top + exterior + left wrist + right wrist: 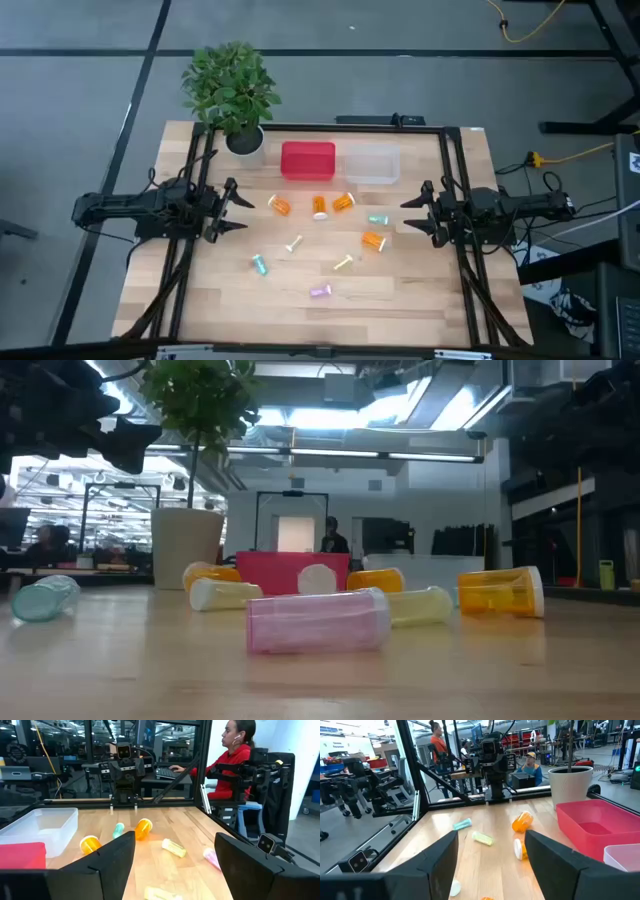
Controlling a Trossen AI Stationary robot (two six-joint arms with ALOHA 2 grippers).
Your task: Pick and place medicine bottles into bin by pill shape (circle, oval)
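Several medicine bottles lie on their sides mid-table: three orange ones (320,207) near the bins, a teal one (377,219), another orange (373,241), a whitish one (294,243), a second teal (260,264), a pale yellow (343,263) and a purple one (320,291). A red bin (308,161) and a clear bin (372,165) stand at the far edge. My left gripper (240,210) hovers open at the table's left. My right gripper (408,215) hovers open at the right. Both point toward the bottles with nothing between their fingers.
A potted plant (232,90) in a white pot stands at the far left corner beside the red bin. Black frame rails (190,250) run along both table sides. Bare wood lies toward the near edge. People sit at desks beyond the table (235,755).
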